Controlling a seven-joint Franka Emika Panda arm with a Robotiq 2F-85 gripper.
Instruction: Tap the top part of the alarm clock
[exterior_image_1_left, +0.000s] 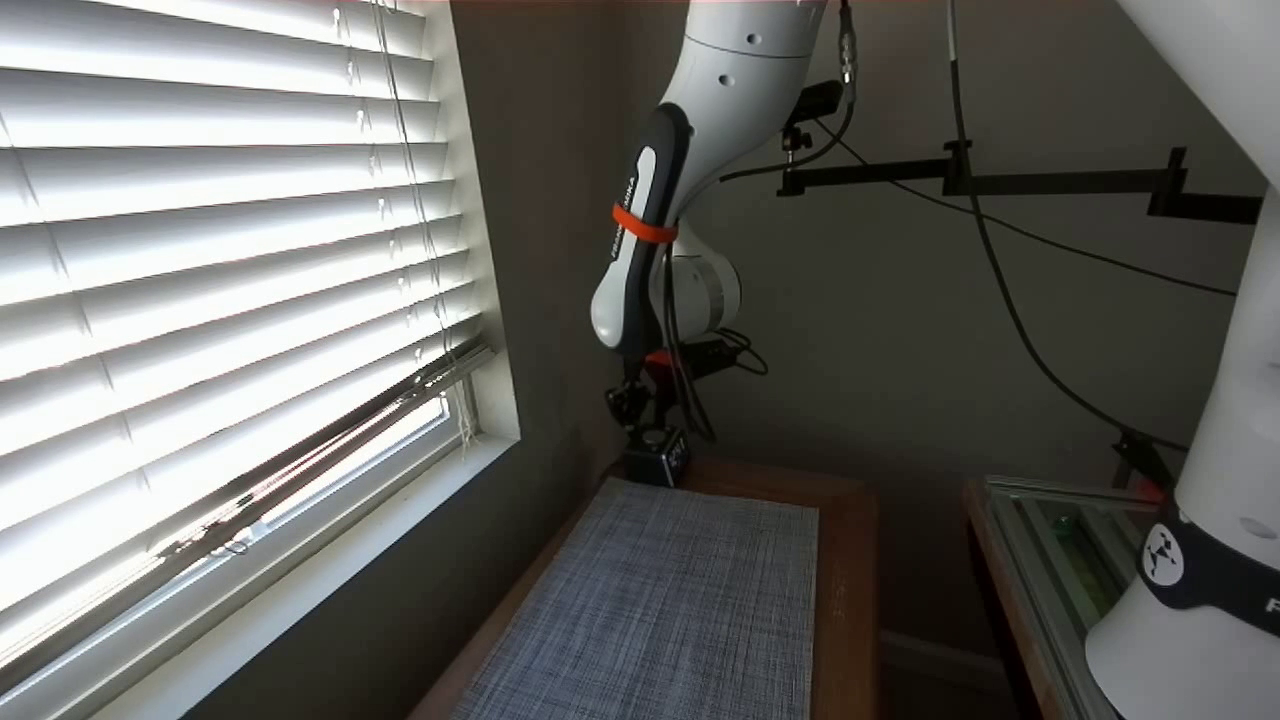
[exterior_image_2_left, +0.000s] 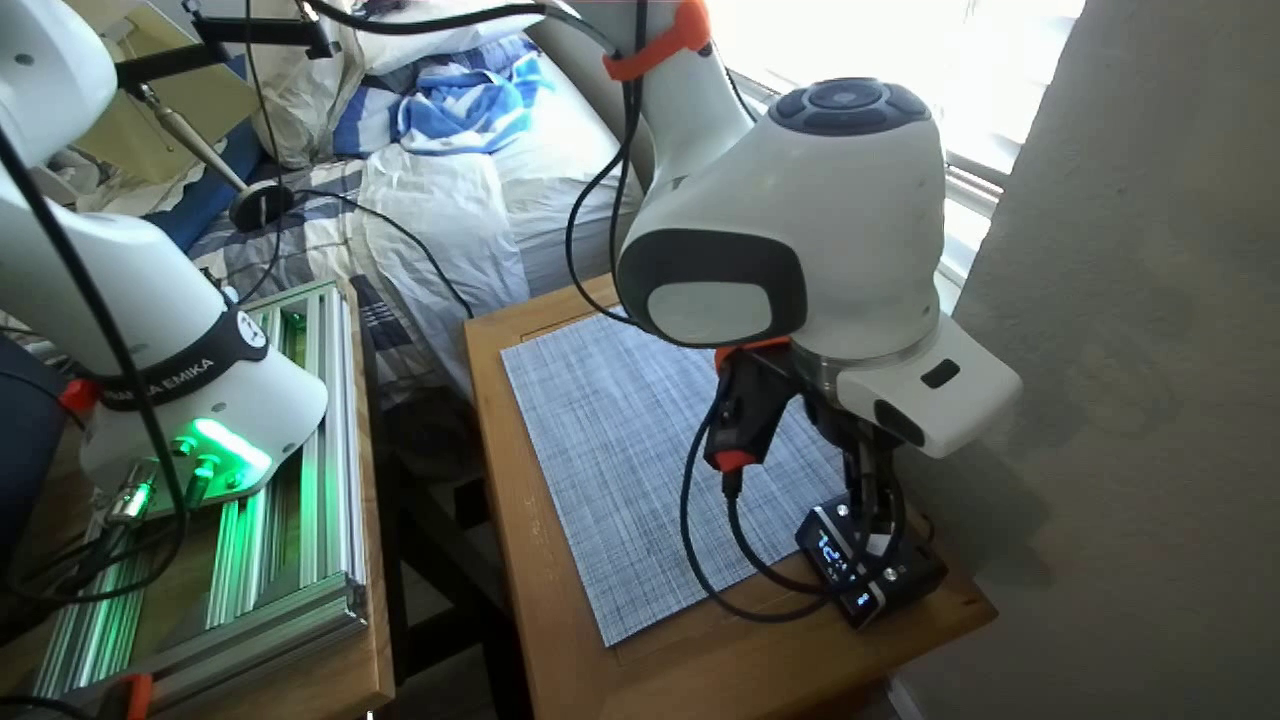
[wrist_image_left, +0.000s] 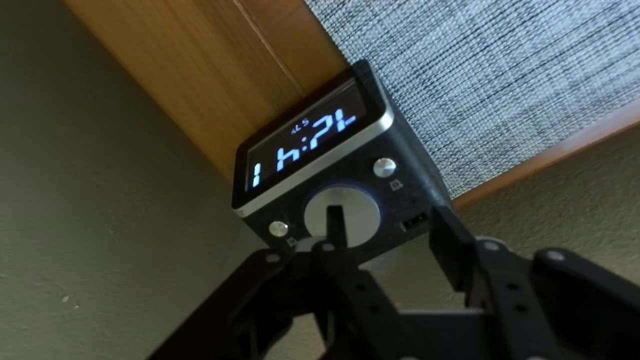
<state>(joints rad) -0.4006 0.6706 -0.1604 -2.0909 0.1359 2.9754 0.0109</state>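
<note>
The alarm clock (wrist_image_left: 325, 170) is a black box with a lit white display, standing on the wooden table's corner; it also shows in both exterior views (exterior_image_1_left: 655, 464) (exterior_image_2_left: 905, 580). Its top part holds a large round silver button (wrist_image_left: 364, 215) and two small silver knobs. My gripper (wrist_image_left: 387, 215) is open with nothing between its fingers. In the wrist view the left fingertip lies over the round button and the right one by the clock's side edge. In the exterior views the gripper (exterior_image_1_left: 645, 405) (exterior_image_2_left: 872, 490) points down right above the clock. I cannot tell whether a finger touches the button.
A grey woven mat (exterior_image_2_left: 600, 430) covers much of the wooden table (exterior_image_2_left: 560, 600), beside the clock. Walls (exterior_image_1_left: 800, 400) stand close behind the clock, and a window with blinds (exterior_image_1_left: 220, 250) is at the side. A cable (exterior_image_2_left: 690, 540) hangs from the wrist past the clock.
</note>
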